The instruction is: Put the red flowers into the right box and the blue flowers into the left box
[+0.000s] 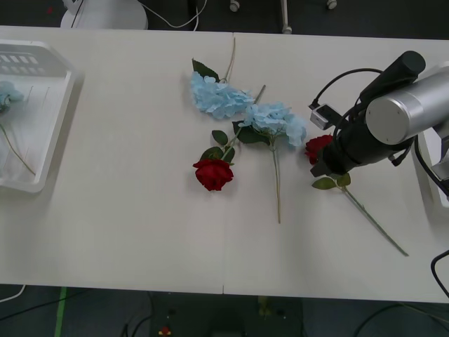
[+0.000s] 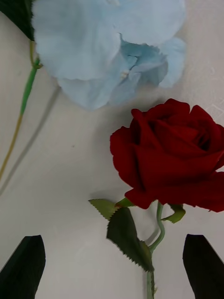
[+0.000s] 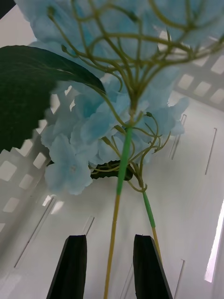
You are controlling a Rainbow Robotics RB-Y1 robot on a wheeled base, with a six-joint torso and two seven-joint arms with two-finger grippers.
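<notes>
One of the red flowers [image 2: 172,154] lies on the table just ahead of my right gripper [image 2: 112,266]. Its black fingers [image 2: 23,266] stand open at either side of the stem. From the front, this rose [image 1: 319,147] is partly hidden under the right arm. A second red rose [image 1: 212,173] lies mid-table. Two blue flowers [image 1: 217,95] [image 1: 277,119] lie beside it. My left gripper [image 3: 110,261] hovers inside the left box [image 3: 196,154]. Its fingers are narrowly apart around a blue flower's [image 3: 93,135] stem. The left box [image 1: 49,140] holds a blue head [image 1: 5,95].
The right box [image 1: 429,179] shows as a white rim at the table's right edge, behind the right arm [image 1: 386,116]. A table seam runs down the middle. Bare tabletop stretches between the left box and the loose flowers.
</notes>
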